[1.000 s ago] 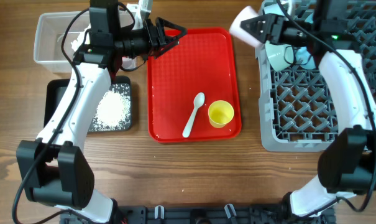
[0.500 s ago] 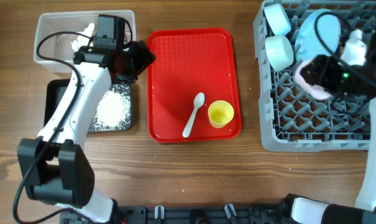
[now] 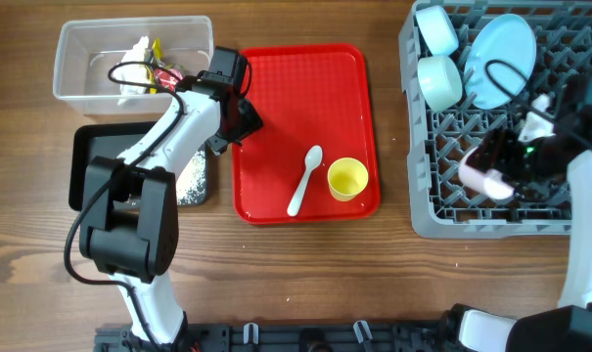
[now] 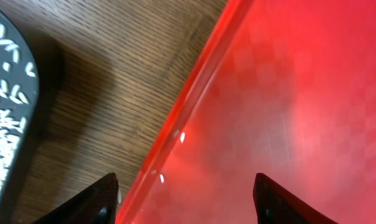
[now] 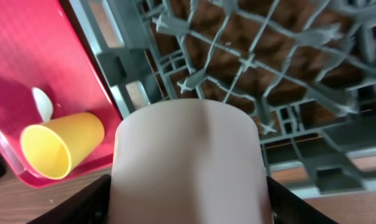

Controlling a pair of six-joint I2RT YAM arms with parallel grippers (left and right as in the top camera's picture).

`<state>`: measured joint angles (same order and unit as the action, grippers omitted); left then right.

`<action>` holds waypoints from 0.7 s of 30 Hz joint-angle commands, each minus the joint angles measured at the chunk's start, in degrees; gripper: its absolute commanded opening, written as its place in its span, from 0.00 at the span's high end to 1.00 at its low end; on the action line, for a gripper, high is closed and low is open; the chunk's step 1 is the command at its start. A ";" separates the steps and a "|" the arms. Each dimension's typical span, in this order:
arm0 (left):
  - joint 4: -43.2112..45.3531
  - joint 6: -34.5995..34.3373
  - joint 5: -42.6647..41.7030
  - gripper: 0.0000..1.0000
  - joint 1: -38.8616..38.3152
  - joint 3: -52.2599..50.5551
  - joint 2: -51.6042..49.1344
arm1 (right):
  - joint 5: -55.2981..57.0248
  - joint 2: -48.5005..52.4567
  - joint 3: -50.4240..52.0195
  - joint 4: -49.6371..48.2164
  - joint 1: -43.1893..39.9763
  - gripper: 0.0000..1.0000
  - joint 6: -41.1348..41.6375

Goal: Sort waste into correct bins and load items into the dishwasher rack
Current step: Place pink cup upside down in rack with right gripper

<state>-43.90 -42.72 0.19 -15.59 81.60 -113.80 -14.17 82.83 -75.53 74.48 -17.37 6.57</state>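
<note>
1. Now the right gripper (image 5: pixel 183 200) is closed around a small pink plastic cup (image 3: pixel 476 176). One finger sits on each side of the cup wall, and the cup fills the lower middle of the right wrist view.
2. The cup hangs on its side over the lower part of the big grey plastic dishwasher rack with grid base and pegs (image 3: pixel 423 200). I cannot tell if it touches a peg.
3. Handling, my guess: the cup is light and stiff but its wall is smooth, so it may slip or roll. Best to hold it at mid-wall, w/ a firm but not hard squeeze.
4. The left gripper (image 4: pixel 184 199) is part open and empty, low over the left rim of the flat red plastic serving tray (image 3: pixel 276 88).
5. Left to load, at lower right of the tray:
   - The yellow plastic cup (image 3: pixel 347 179) is prob. light. Take it at the rim, w/ one finger inside.
   - The white plastic spoon (image 3: pixel 305 181) is thin and lies flat, so it is hard to pinch. Take it at mid-handle.
</note>
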 commanded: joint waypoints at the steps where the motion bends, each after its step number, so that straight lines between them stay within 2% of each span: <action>1: -0.07 0.46 3.39 0.30 0.17 0.02 -0.76 | -0.90 1.86 4.39 -5.05 2.43 0.62 1.88; 7: -0.11 0.46 3.39 0.30 0.17 0.02 -0.76 | -0.72 7.91 4.96 -14.01 2.58 0.63 2.49; 11: -0.11 0.46 3.39 0.30 0.17 0.02 -0.76 | -0.87 10.95 4.96 -14.60 3.17 0.62 2.54; 12: -0.11 0.46 3.39 0.30 0.17 0.02 -0.76 | -0.87 10.95 4.94 -14.91 3.17 0.53 2.58; 14: -0.11 0.46 3.37 0.30 0.15 0.02 -0.76 | -0.90 10.95 4.87 -15.15 3.17 0.27 2.58; 15: -0.11 0.46 3.37 0.30 0.15 0.02 -0.76 | -1.18 10.93 3.91 -15.08 3.17 0.21 2.58; 19: -0.13 0.46 3.34 0.30 0.15 0.02 -0.76 | -2.62 10.93 -3.34 -13.99 3.17 0.09 2.54; 21: -0.15 0.46 3.34 0.30 0.15 0.02 -0.76 | -2.62 10.93 -5.90 -13.75 3.17 0.07 2.54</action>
<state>-43.94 -42.72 2.33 -15.59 81.60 -113.80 -15.57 93.32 -77.60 60.53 -14.44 8.97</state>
